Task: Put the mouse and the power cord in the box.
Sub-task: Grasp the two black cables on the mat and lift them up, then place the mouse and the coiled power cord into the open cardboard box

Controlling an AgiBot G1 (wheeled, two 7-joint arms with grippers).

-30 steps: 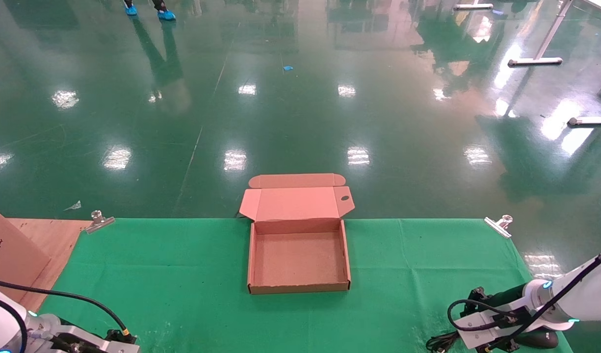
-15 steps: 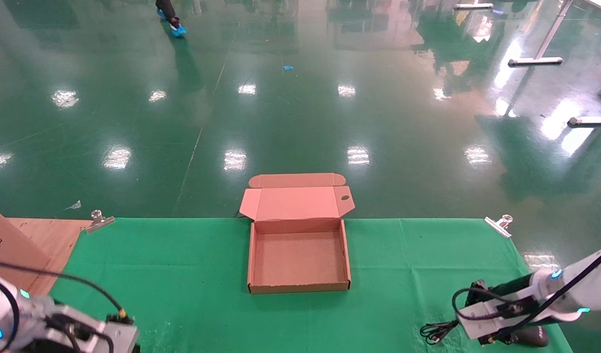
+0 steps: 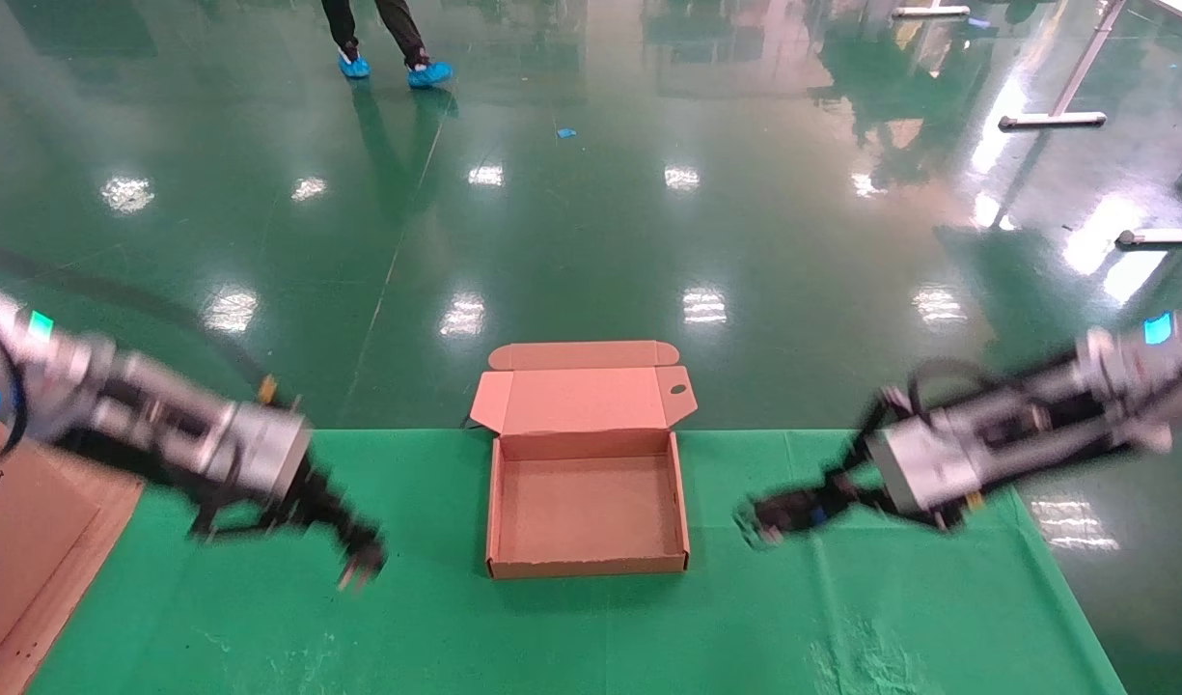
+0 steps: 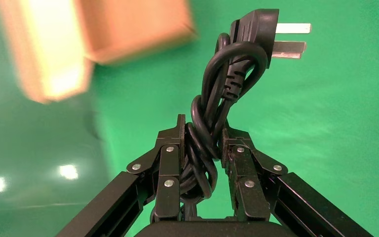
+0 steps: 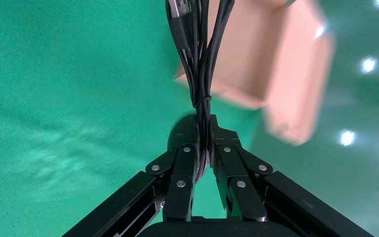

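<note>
On the green cloth [image 3: 591, 627], mid-table, your box [image 3: 588, 512] sits open and empty, lid folded back. Left of it, your left gripper [image 3: 344, 541] hangs above the cloth, fingers [image 4: 170, 163] clamped on the power cord [image 4: 217, 98], a knotted black bunch with the plug prongs sticking out. Right of the box, your right gripper [image 3: 779, 512] is pinched tight on a thin bundle of black cable [image 5: 200, 74]. Mouse: you can pick it out in the right wrist view, a dark rounded shape just behind the cable bundle.
</note>
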